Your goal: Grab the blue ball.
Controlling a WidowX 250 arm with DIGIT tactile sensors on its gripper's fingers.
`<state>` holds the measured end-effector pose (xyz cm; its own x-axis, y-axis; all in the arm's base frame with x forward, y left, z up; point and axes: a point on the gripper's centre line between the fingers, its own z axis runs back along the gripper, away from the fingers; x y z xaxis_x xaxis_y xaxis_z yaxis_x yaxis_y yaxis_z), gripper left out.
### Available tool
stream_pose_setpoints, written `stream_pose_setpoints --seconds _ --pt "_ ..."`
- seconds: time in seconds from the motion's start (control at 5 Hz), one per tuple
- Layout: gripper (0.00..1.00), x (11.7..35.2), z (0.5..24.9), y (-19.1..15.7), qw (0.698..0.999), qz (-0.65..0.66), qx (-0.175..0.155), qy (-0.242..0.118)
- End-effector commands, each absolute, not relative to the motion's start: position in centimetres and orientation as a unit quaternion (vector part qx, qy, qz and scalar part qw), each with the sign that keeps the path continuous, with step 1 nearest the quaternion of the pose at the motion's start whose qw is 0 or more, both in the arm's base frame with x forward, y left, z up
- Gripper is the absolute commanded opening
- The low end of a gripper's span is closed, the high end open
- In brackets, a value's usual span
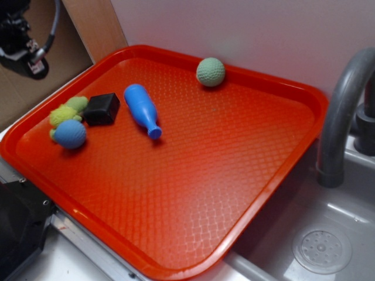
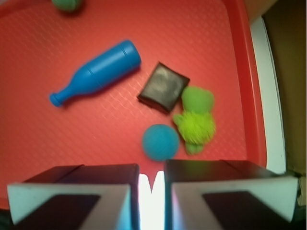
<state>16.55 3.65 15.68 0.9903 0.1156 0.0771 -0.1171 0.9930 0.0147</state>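
End effector (image 2: pixel 151 184) poised above the red tray's (image 1: pixel 275 88) near edge, fingers nearly together, gripping nothing | blue ball (image 2: pixel 160 142) lies on tray just ahead, touching fuzzy green toy (image 2: pixel 196 125) | blue bottle apart.

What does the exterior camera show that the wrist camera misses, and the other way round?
Only the exterior view shows the grey faucet, the sink and the whole red tray. Only the wrist view shows the gripper close up, its two fingers nearly together, just short of the blue ball. Both show that ball, the blue bottle, the black block, the fuzzy green toy and the green ball.
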Motion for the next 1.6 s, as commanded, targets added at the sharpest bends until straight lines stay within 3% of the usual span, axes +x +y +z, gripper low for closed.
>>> stream_pose_setpoints --seconds 0.0,0.2,0.6,0.8,1.0,1.4 --pt "0.99 16.4 15.8 4.3 0.998 0.035 0.015 -0.044" --pt "1.0 16.2 12.8 6.4 0.998 -0.042 0.047 -0.025" --pt "1.0 17.2 9.6 8.2 0.997 -0.001 0.076 -0.017" --pt "1.0 16.3 7.9 6.7 0.996 0.073 0.049 -0.018" --pt "1.0 16.0 5.6 6.4 0.992 0.119 0.043 -0.013" --pt "1.0 16.8 3.1 8.0 0.993 0.105 0.058 -0.013"
